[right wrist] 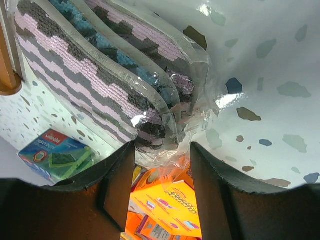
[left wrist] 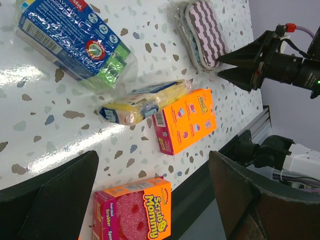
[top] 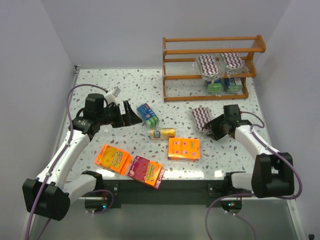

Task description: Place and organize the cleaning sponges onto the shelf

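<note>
The right gripper has its 2 jaws set either side of the near end of the oval purple-and-white zigzag sponge pack in clear wrap. The crinkled film tail sits between them, and the pack's body runs ahead of the fingertips across the speckled white table. Going for the narrow end makes sense, as the pack's broad face looks too wide to span. The jaws stand part-way apart around the wrap. I cannot tell whether they are pinching it or only bracketing it.

The orange-brown wooden 3-tier shelf stands well beyond the right jaws. It holds 2 matching zigzag packs on its middle tier and blue-and-green packs below them, so this pack probably belongs beside its twins.

The left gripper is released, its jaws spread wide and holding nothing. Just ahead of them lie a blue-and-green wrapped block, a yellow block with a blue label and a flat orange carton. A pink carton lies nearly under the jaws. All 4 look still to be shelved.
</note>
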You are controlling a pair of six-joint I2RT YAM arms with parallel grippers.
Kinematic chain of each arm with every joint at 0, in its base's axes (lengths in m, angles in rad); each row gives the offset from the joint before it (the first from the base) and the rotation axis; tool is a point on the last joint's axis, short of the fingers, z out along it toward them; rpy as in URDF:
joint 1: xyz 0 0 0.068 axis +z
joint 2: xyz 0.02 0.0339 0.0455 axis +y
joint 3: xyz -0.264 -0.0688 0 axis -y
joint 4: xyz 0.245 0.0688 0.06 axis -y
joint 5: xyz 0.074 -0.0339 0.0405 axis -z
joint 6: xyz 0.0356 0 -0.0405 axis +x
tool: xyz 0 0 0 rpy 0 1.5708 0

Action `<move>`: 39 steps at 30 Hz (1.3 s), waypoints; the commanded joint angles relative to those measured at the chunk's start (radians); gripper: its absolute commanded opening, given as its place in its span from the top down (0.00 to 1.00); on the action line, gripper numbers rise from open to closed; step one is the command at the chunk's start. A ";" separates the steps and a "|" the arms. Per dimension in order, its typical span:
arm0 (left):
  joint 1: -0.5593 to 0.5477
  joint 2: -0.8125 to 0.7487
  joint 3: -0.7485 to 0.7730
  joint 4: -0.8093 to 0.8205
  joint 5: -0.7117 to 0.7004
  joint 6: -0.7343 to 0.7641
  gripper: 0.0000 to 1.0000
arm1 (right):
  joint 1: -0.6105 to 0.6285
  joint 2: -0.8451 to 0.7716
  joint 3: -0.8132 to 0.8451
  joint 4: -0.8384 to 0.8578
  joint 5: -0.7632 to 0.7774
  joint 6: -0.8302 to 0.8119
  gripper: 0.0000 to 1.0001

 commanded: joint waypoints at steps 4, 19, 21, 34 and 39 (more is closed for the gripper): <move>-0.003 -0.017 -0.011 0.036 -0.003 -0.011 0.03 | 0.001 0.046 0.051 -0.005 0.098 -0.062 0.51; -0.003 0.009 0.017 0.025 0.000 0.023 0.02 | -0.001 -0.109 0.039 -0.085 -0.003 -0.157 1.00; -0.003 0.010 0.020 0.027 -0.002 0.026 0.02 | 0.001 -0.155 0.071 -0.109 -0.072 -0.176 1.00; -0.003 0.046 0.060 0.031 0.004 0.043 0.02 | 0.002 -0.213 0.309 -0.019 -0.345 -0.075 1.00; -0.003 0.063 0.072 0.034 0.003 0.043 0.02 | 0.006 -0.135 0.439 0.061 -0.323 -0.023 1.00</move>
